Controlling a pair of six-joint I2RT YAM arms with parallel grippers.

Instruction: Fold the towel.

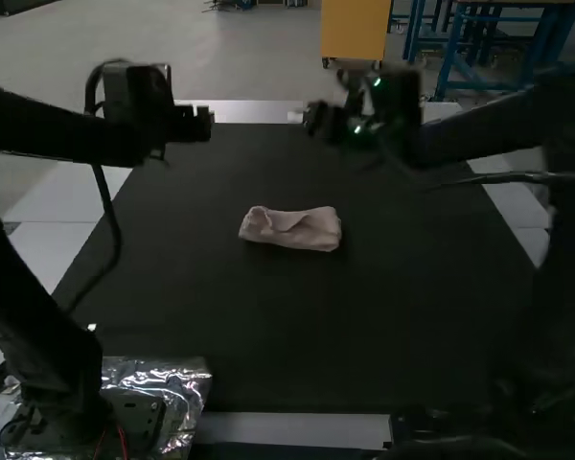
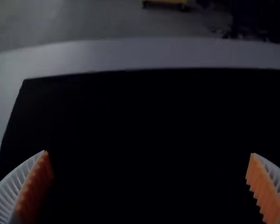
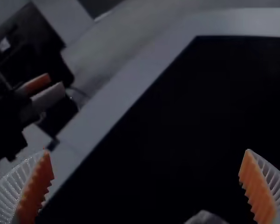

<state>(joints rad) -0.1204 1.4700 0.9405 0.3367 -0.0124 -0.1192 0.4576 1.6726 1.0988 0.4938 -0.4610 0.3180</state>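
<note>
The towel (image 1: pixel 292 230) lies at the middle of the high view's frame, a little above centre, folded into a narrow, slightly rumpled bundle with its long side running across. A loose flap shows on its upper face, toward the left end. Under it is a black mat (image 1: pixel 268 326) spread over the pale worktop (image 1: pixel 29 249), whose border shows around the mat.

The left gripper (image 1: pixel 212 124) hangs in the upper left part of the frame, the right gripper (image 1: pixel 305 119) near the upper middle — both beyond the towel and apart from it, facing each other with a gap between. In each wrist view the white ribbed fingers (image 2: pixel 11 191) stand wide apart, orange pads (image 3: pixel 259 186) facing inward, with nothing pinched between them. The right wrist view also catches a small pale bit of the towel. Crinkled silver foil (image 1: pixel 184 383) lies at the lower left of the high view — around the left arm's base.
</note>
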